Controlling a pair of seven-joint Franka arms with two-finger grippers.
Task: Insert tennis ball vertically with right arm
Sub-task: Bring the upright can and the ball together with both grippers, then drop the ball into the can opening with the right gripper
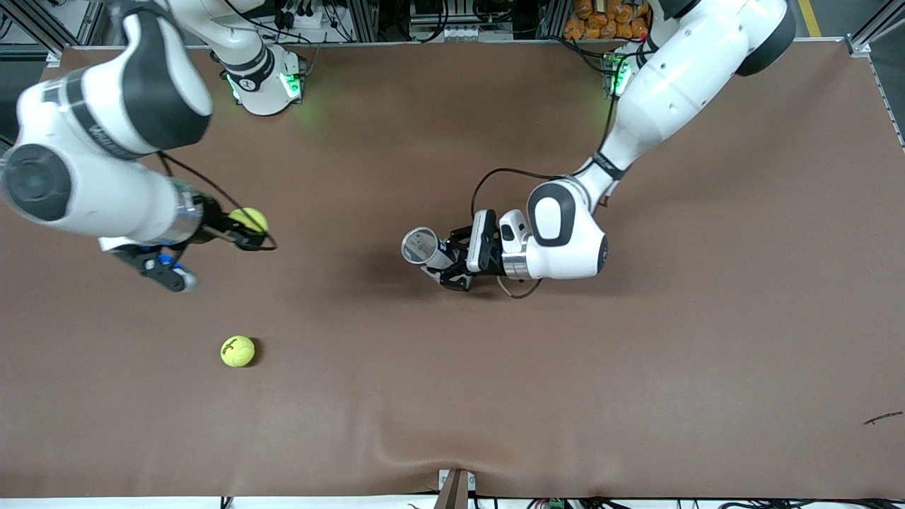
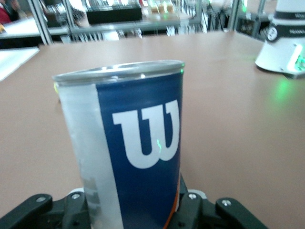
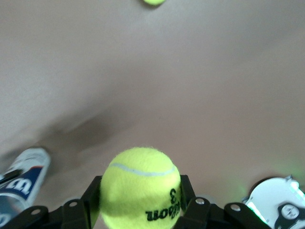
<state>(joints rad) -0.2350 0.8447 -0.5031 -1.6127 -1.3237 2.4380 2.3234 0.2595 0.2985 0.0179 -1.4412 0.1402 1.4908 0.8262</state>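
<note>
A yellow-green tennis ball (image 1: 249,219) (image 3: 140,188) sits between the fingers of my right gripper (image 1: 246,232), which is shut on it above the table toward the right arm's end. My left gripper (image 1: 452,260) is shut on a clear tennis-ball can (image 1: 426,249) (image 2: 131,148) with a blue label, held upright near the table's middle with its open mouth (image 1: 420,244) facing up. The can also shows in the right wrist view as the can (image 3: 21,183) off to one side. The held ball is well apart from the can.
A second tennis ball (image 1: 237,351) (image 3: 153,2) lies loose on the brown table, nearer the front camera than my right gripper. The right arm's base (image 1: 265,81) (image 2: 286,52) stands at the table's back edge. A small dark scrap (image 1: 882,418) lies near the left arm's end.
</note>
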